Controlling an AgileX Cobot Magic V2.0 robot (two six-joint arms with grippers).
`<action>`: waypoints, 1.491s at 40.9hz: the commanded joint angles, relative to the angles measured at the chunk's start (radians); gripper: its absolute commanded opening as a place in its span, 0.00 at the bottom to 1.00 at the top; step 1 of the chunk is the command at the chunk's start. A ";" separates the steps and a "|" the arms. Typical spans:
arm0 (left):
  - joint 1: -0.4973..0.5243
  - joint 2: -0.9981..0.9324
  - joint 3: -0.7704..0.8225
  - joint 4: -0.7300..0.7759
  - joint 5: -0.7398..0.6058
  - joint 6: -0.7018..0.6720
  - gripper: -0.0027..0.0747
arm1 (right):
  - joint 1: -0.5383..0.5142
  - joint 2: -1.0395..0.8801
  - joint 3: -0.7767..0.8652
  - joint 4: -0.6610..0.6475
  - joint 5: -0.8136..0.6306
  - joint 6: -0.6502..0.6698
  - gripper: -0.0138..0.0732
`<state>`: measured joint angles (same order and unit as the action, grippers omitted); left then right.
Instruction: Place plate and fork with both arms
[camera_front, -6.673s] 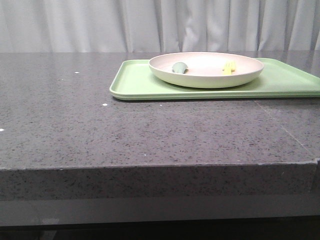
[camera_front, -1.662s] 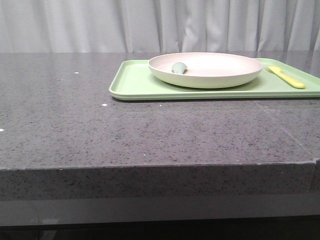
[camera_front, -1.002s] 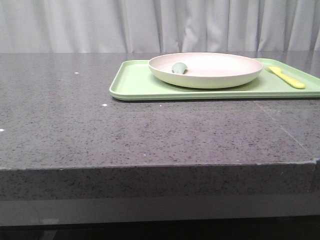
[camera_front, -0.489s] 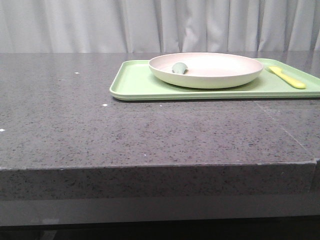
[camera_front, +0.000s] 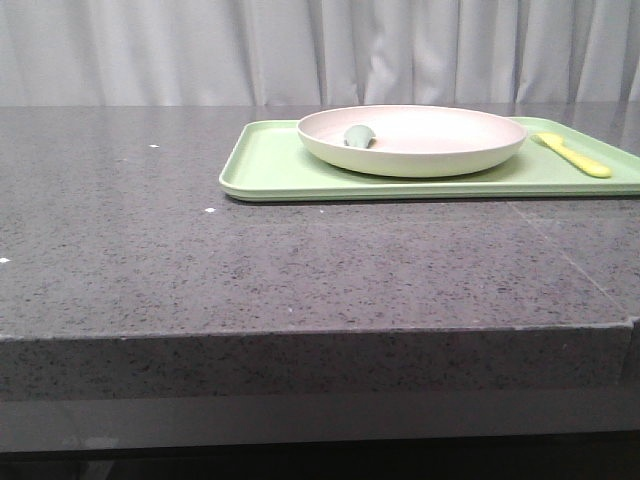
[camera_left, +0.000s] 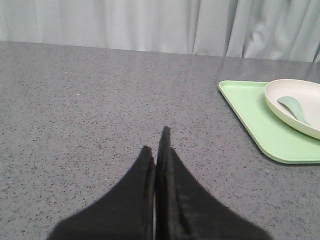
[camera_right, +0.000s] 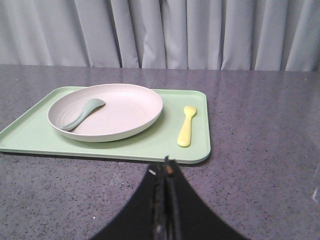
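While both jaws sit closed, fork (camera_right: 186, 129) beside plate (camera_right: 120, 117) on tray (camera_right: 150, 145), spoon (camera_right: 82, 114) inside plate

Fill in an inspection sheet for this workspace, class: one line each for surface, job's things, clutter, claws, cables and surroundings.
Surface: dark grey speckled stone table, a few small white specks on it.
Job's things: cream plate sits on the light green tray; yellow fork lies flat on the tray beside the plate, apart from it.
Clutter: pale blue-green utensil rests inside the plate.
Claws: left claw shut, empty, above bare table, away from the tray; right claw shut, empty, near the tray's edge.
Cables: nothing seen.
Surroundings: grey-white curtain behind the table.
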<state>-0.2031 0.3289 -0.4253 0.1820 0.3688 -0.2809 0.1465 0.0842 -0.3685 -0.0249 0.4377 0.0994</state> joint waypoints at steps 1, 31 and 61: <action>0.002 0.006 -0.021 -0.057 -0.095 0.094 0.01 | 0.000 0.014 -0.021 -0.012 -0.089 -0.010 0.08; 0.185 -0.355 0.293 -0.256 -0.159 0.330 0.01 | 0.000 0.014 -0.021 -0.012 -0.089 -0.010 0.08; 0.185 -0.355 0.435 -0.254 -0.299 0.251 0.01 | 0.000 0.014 -0.021 -0.012 -0.088 -0.010 0.08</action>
<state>-0.0204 -0.0063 0.0059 -0.0712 0.1606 -0.0168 0.1465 0.0842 -0.3685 -0.0249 0.4377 0.0994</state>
